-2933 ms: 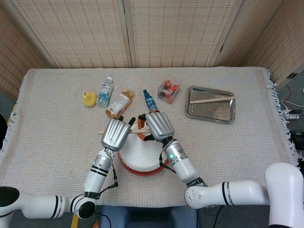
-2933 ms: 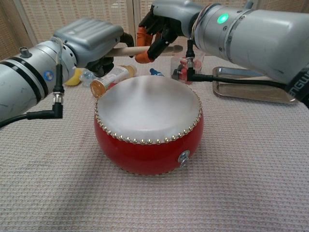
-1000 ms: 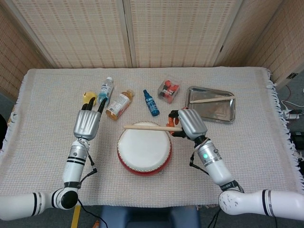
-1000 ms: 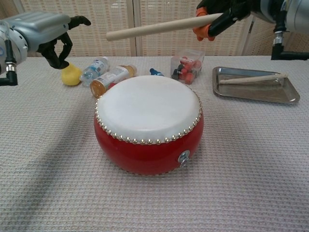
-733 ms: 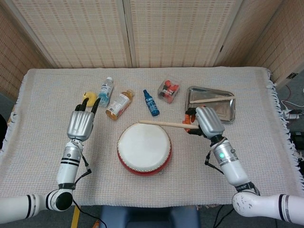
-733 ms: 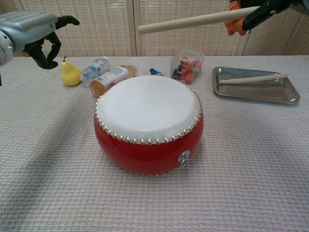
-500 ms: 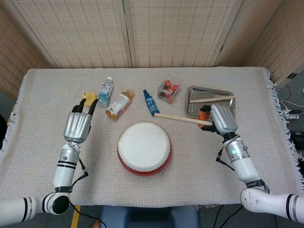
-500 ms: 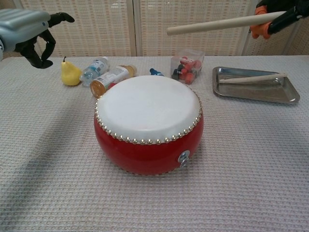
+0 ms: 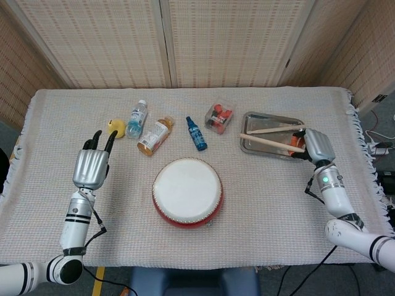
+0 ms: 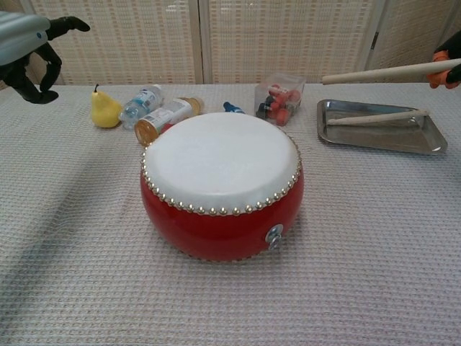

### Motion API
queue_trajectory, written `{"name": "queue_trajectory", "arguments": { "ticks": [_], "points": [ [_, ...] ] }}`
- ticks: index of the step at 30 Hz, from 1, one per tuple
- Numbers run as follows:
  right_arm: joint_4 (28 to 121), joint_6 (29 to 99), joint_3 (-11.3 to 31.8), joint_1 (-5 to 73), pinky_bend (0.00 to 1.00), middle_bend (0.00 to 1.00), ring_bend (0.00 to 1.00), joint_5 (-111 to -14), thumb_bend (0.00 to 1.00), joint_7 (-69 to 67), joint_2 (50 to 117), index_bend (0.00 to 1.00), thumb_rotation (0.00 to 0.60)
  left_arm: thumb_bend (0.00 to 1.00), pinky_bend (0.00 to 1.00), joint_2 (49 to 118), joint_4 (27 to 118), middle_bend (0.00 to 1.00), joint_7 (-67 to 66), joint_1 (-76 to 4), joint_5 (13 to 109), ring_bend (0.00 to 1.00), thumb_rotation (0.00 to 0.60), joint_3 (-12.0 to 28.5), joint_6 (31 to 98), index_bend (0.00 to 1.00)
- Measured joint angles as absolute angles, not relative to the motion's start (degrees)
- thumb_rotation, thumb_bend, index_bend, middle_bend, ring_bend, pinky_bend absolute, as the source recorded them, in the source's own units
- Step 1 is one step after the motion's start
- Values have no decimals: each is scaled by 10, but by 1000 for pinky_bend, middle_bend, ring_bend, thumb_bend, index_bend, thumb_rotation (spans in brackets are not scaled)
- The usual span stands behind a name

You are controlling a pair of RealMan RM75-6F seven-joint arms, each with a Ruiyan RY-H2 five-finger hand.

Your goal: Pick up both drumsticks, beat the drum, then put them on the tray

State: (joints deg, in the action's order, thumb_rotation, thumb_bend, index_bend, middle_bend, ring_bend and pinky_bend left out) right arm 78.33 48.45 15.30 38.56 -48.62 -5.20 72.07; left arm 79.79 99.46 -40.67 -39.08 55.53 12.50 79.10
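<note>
The red drum (image 9: 187, 192) (image 10: 222, 184) with a white skin sits at the table's middle front. One wooden drumstick (image 9: 275, 129) (image 10: 374, 117) lies in the metal tray (image 9: 253, 146) (image 10: 403, 141) at the right. My right hand (image 9: 313, 146) (image 10: 447, 67) holds the second drumstick (image 9: 269, 142) (image 10: 382, 73) level above the tray, its tip pointing left. My left hand (image 9: 90, 165) (image 10: 29, 45) is far to the left of the drum, fingers apart and holding nothing.
Behind the drum lie a yellow pear (image 9: 115, 127) (image 10: 105, 111), a water bottle (image 9: 136, 118) (image 10: 140, 103), an amber bottle (image 9: 153, 135) (image 10: 164, 118), a small blue bottle (image 9: 196, 134) (image 10: 231, 108) and a clear box of red items (image 9: 220, 116) (image 10: 280, 99).
My right hand has carried the drumstick right, from over the drum to above the tray. My left hand, which let go of that stick, has drawn away left and is empty.
</note>
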Motion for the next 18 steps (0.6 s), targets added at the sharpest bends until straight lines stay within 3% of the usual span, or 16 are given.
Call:
{"name": "queue_trajectory", "arguments": {
  "ticks": [14,18],
  "points": [
    [461,312,167,428,384,558,544,-506,673,-164,864,838,600,300,229,798,982,92,-399,-381,541,48,600,132,781,0],
    [397,280,169,444,337,556,478,-531,673,-180,905,742,600,300,228,797,978,92,-395,-379,537,47,600,134,779,0]
  ]
}}
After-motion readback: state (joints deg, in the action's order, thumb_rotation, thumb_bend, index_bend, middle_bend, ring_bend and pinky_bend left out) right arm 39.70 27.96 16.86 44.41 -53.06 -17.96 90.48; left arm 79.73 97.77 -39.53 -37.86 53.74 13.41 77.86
